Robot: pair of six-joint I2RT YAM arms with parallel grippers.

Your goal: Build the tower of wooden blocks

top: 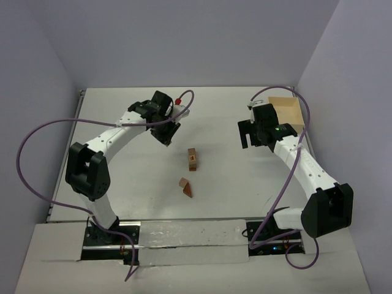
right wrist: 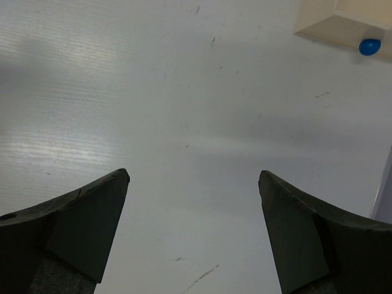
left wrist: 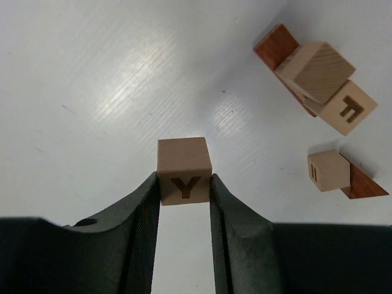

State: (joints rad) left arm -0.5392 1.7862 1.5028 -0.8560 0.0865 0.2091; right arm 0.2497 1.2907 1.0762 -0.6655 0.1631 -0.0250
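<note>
I'm clamping my left gripper [left wrist: 185, 181] on the tan wooden Y-marked cube [left wrist: 184, 160]; my right gripper [right wrist: 193, 177] is hanging wide apart.

Dark "Y" — on the tan cube [left wrist: 184, 162]

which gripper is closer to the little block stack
Left. The left gripper, gripping the Y cube, hangs just left of the stack; the right gripper is farther off, opposite.
</note>
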